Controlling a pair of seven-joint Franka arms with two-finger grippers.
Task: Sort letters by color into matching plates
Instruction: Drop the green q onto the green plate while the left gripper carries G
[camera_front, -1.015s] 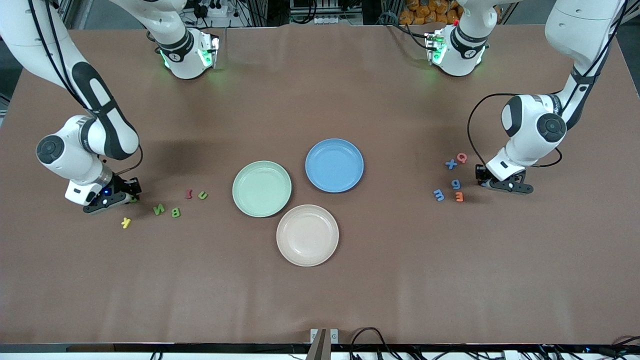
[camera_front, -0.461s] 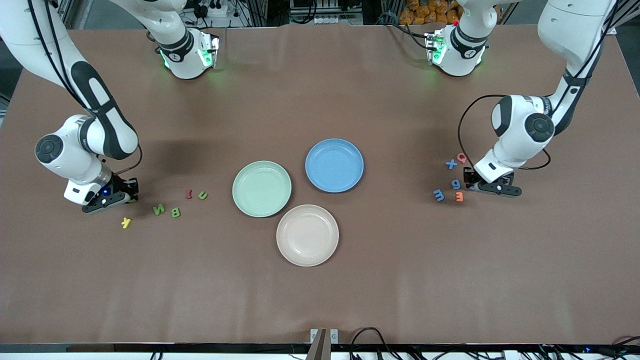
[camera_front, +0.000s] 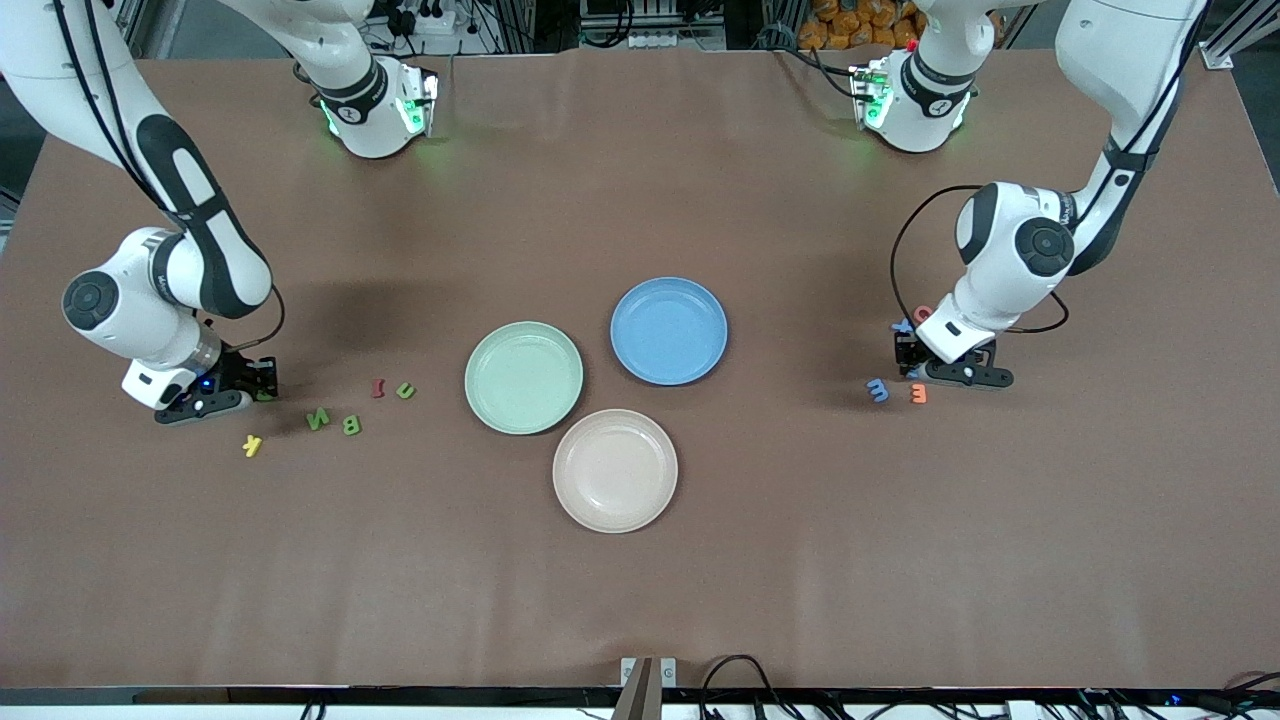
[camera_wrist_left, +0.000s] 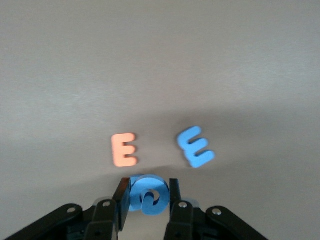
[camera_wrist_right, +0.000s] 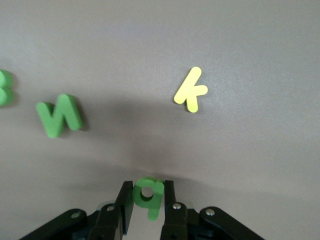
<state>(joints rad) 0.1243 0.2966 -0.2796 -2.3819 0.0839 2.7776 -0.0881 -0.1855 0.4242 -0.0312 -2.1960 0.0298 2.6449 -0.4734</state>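
Right gripper (camera_wrist_right: 146, 202) low at the table (camera_front: 640, 600) near the right arm's end, closed on a green letter q (camera_wrist_right: 148, 192) pinched between both fingers. Left gripper (camera_wrist_left: 147, 200) low near the left arm's end, closed on a blue curled letter (camera_wrist_left: 147, 194), exact character not legible.

Green plate (camera_front: 523, 377) and blue plate (camera_front: 668, 331) near the table's centre, blue one farther from the front camera, rims just beside each other. Beige-pink plate (camera_front: 615, 470) nearest the front camera, close against the green plate. All three without contents.

Toward the right arm's end, lying flat: green N (camera_front: 318, 419), green B (camera_front: 351, 425), green U (camera_front: 405, 390), red piece (camera_front: 377, 387), yellow K (camera_front: 252, 445). N and B side by side; U and red piece side by side, farther from the camera; K nearest the front edge, apart from the rest.

Toward the left arm's end: blue E (camera_front: 878, 390) and orange E (camera_front: 918, 394) side by side, just beside the left gripper. Blue X (camera_front: 903, 325) and a red-pink piece (camera_front: 922, 313) partly hidden by the left wrist, farther from the camera.
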